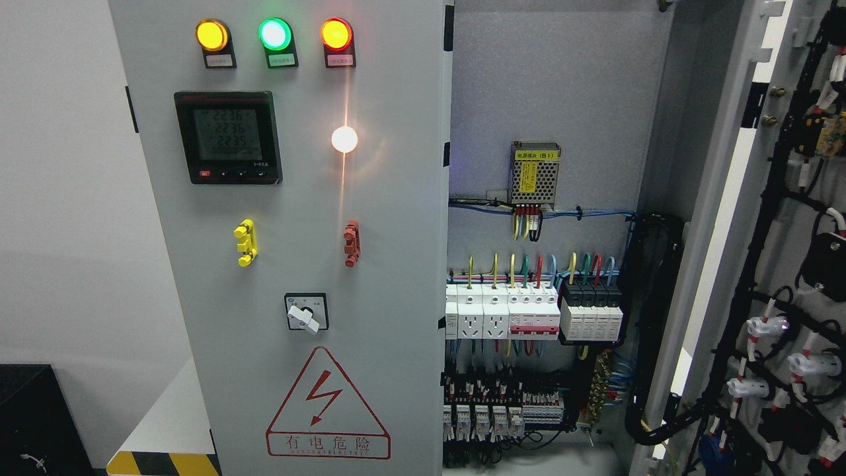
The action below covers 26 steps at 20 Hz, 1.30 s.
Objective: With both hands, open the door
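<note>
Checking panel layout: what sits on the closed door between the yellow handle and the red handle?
In the head view, the stretch between the yellow handle and the red handle is bare grey door.

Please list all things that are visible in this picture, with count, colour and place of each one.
left door: 1, grey, shut, left half
right door: 1, grey, swung open, far right, black wiring on its inner side
indicator lamps: 3, yellow, green, red, top of left door
meter: 1, black, below the lamps
white light: 1, lit, right of the meter
handles: 2, one yellow, one red, mid left door
rotary switch: 1, white knob on black plate, below the handles
warning triangle: 1, red, bottom of left door
power supply: 1, metal with yellow labels, inside cabinet
breakers: a row, white and black, inside, coloured wires above
robot hands: none in view
</note>
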{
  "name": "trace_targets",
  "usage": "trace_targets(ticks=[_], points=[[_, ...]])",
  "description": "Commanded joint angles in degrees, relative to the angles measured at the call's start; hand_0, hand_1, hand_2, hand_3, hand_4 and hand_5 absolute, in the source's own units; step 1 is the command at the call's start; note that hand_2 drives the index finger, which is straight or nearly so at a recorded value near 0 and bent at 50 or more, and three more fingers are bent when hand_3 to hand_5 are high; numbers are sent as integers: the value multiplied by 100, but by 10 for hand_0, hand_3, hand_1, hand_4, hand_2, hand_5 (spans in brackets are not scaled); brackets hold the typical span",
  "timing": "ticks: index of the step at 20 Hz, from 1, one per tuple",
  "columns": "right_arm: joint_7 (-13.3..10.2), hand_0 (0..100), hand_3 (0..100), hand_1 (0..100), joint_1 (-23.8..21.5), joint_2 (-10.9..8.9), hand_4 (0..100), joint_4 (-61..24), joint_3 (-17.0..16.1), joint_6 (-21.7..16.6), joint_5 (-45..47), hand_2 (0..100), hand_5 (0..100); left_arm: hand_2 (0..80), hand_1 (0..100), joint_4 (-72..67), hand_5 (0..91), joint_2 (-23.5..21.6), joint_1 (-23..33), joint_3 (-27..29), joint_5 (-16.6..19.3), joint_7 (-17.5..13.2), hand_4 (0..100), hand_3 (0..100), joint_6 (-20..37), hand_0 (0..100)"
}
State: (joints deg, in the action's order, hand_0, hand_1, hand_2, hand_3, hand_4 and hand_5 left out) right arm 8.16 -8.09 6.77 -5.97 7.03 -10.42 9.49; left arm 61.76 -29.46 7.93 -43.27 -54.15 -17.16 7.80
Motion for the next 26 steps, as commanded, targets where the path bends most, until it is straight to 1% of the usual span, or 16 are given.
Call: trace_targets(ticks=[1,2,4,6,7,9,11,13,14,15,17,18,21,26], points=[[2,0,0,0,0,0,0,-1,0,5,0,0,0,0,0,-3333,0,1247,-36,169,378,-121,0,0,247,0],[10,0,0,0,0,0,0,-1,0,5,0,0,0,0,0,-3703,0,1415,-115,178,431,-121,0,0,274,0],[2,0,0,0,0,0,0,-1,0,5,0,0,0,0,0,-4765,0,1933,-352,353,633,-130,0,0,292,0],[10,0,0,0,0,0,0,-1,0,5,0,0,0,0,0,-5427,0,2215,-502,661,931,-121,0,0,292,0],[2,0,0,0,0,0,0,-1,0,5,0,0,0,0,0,-5638,0,2277,-529,871,1220,-121,0,0,292,0],[2,0,0,0,0,0,0,-1,0,5,0,0,0,0,0,-5719,0,2313,-512,1284,1843,-121,0,0,292,0],[10,0,0,0,0,0,0,-1,0,5,0,0,0,0,0,-5824,0,2322,-468,1793,2677,-121,0,0,292,0],[2,0,0,0,0,0,0,-1,0,5,0,0,0,0,0,-5982,0,2366,-450,2417,3504,-121,0,0,292,0],[2,0,0,0,0,0,0,-1,0,13,0,0,0,0,0,-6131,0,2366,-450,2733,3804,-130,0,0,292,0],[2,0,0,0,0,0,0,-1,0,5,0,0,0,0,0,-6298,0,2374,-450,3032,4007,-121,0,0,292,0],[2,0,0,0,0,0,0,-1,0,5,0,0,0,0,0,-6544,0,2383,-450,3612,4219,-121,0,0,292,0],[2,0,0,0,0,0,0,-1,0,5,0,0,0,0,0,-6598,0,2383,-450,3841,4385,-121,0,0,292,0],[2,0,0,0,0,0,0,-1,0,5,0,0,0,0,0,-6624,0,2462,-450,4343,5175,-121,0,0,292,0],[10,0,0,0,0,0,0,-1,0,5,0,0,0,0,0,-6598,0,2489,-450,5108,6029,-103,0,0,292,0]])
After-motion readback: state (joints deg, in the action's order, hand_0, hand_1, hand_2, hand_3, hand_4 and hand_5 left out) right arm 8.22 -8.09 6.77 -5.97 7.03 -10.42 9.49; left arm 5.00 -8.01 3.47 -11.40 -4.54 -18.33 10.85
